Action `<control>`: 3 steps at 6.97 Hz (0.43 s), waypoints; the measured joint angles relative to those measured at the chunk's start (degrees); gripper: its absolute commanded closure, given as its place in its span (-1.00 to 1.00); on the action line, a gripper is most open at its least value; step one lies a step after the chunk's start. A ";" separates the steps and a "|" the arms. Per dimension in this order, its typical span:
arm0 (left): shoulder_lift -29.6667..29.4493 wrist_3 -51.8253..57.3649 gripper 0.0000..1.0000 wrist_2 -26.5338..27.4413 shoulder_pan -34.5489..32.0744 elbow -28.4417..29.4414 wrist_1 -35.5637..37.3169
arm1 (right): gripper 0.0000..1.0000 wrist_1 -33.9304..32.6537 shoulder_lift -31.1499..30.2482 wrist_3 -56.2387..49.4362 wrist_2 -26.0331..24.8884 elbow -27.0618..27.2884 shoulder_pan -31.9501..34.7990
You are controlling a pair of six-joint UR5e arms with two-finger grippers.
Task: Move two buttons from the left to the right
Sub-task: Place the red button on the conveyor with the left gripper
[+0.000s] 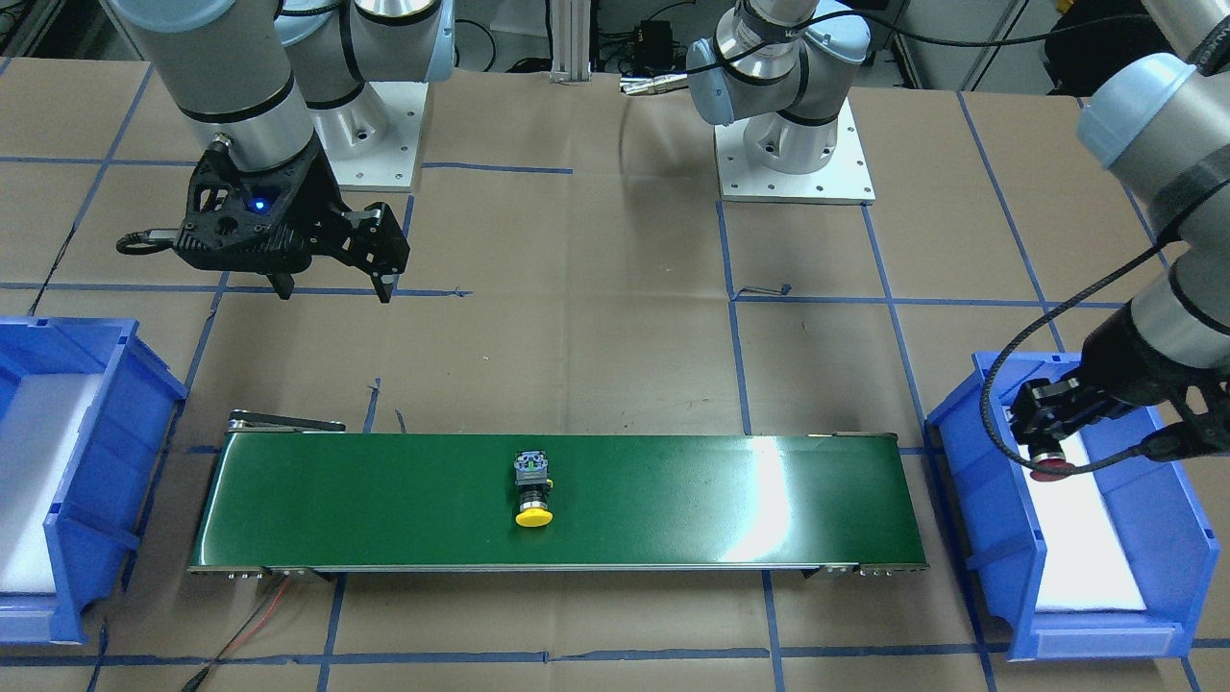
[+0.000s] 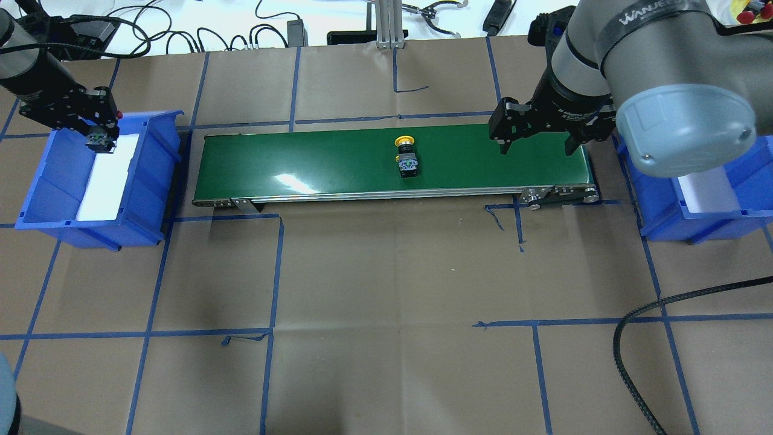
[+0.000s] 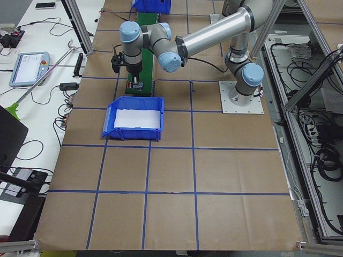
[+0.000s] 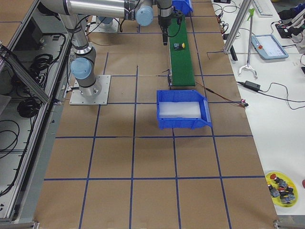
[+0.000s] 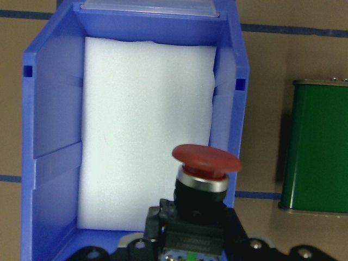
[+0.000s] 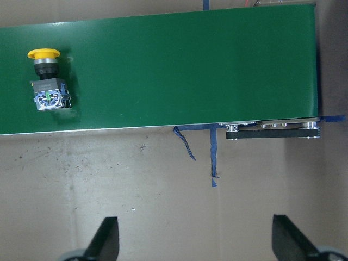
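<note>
The yellow-capped button (image 1: 533, 490) lies on its side near the middle of the green conveyor belt (image 1: 384, 500). It also shows in the overhead view (image 2: 407, 158) and the right wrist view (image 6: 48, 81). My left gripper (image 1: 1047, 432) is shut on the red-capped button (image 5: 206, 160) and holds it over the white foam of the left blue bin (image 5: 54, 109), near the bin's belt-side wall. My right gripper (image 2: 537, 148) is open and empty, and hovers above the table beside the belt's right end, well apart from the yellow button.
The left blue bin (image 2: 151, 181) stands off the belt's left end, and a second foam-lined blue bin (image 2: 664, 205) off its right end. Blue tape lines cross the brown paper table. A black cable (image 2: 640, 314) lies at the front right.
</note>
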 measured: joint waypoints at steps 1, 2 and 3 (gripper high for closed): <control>-0.31 -4.64 0.72 0.16 -3.56 0.00 0.04 | -1.00 -0.10 0.67 0.00 0.18 -0.23 0.00; -0.80 -8.58 0.72 0.21 -6.38 -0.08 0.14 | -1.00 -1.21 1.39 -0.02 1.01 -0.31 0.00; -1.58 -12.25 0.72 0.15 -8.69 -0.58 0.67 | -1.00 -3.96 2.32 -0.06 2.05 -0.30 0.00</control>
